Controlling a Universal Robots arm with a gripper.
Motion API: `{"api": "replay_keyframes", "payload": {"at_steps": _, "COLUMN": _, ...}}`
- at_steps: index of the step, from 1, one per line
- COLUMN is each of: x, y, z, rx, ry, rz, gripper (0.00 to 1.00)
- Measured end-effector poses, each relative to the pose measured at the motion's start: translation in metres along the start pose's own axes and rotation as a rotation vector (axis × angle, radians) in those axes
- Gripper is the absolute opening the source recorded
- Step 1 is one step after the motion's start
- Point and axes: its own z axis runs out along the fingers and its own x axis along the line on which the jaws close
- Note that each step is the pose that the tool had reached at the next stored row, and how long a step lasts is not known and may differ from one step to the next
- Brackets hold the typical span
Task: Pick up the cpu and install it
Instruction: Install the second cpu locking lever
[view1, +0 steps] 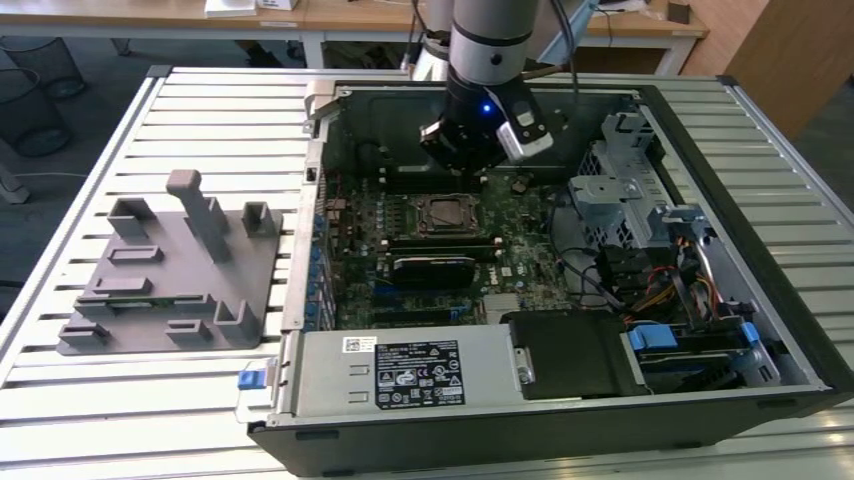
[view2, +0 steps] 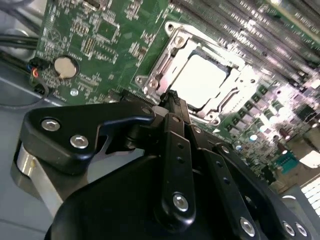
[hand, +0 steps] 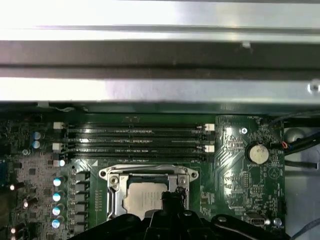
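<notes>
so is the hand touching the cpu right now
Cannot tell. In the second wrist view the hand overlaps the edge of the cpu seated in its socket, hiding any contact or gap.

The exterior view looks down from high and fairly far onto the open computer case (view1: 561, 250) at frame centre, while both wrist views look closely along the arm onto its motherboard (view2: 115, 35) (hand: 235, 165).

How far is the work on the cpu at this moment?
Done, as it looks: the cpu lies inside the socket frame on the motherboard, its silvery top showing in both wrist views. In hand: the gripper holds nothing and hangs just above the socket's edge. Left: whether the frame is latched cannot be told.
</notes>
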Motion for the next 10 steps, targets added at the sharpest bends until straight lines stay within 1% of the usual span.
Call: {"api": "replay_keyframes", "payload": {"at_steps": 10, "x": -0.0001, "y": -0.0196, "z": 0.0012, "rx": 0.0003, "ry": 0.0000, "rz": 0.000, "gripper": 0.12}}
